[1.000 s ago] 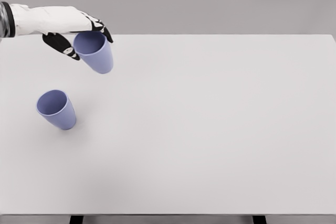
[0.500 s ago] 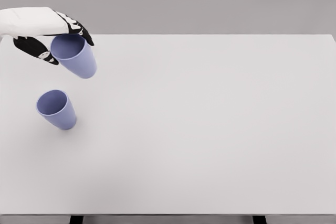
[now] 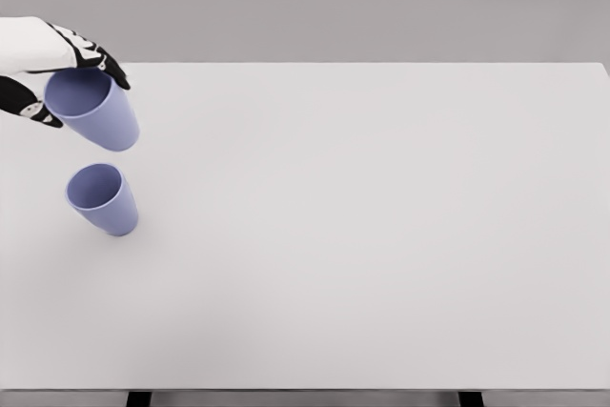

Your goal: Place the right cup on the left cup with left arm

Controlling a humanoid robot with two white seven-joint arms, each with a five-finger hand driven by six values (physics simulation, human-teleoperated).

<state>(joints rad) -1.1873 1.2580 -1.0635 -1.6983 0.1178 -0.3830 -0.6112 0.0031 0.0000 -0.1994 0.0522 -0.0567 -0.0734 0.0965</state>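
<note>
From our head view, we see a big white table (image 3: 381, 235) that fills most of the picture, with a gray wall behind it.

Our left hand (image 3: 43, 64) comes in from the left edge, up near the far left corner of the table. It is white with black fingers (image 3: 107, 66). The fingers are wrapped around the rim of a purple cup (image 3: 95, 113), so we are holding that cup tight. The held cup is up in the air, not touching the table. It is tilted, with its open mouth turned up toward us and to the left, and its bottom pointing down to the right.

A second purple cup (image 3: 103, 199) stands on the table just below the held one in the picture. Its mouth is open at the top and we can look inside it. The two cups are close but they do not touch; a small strip of table shows between them.

We cannot see our right hand at all
</note>
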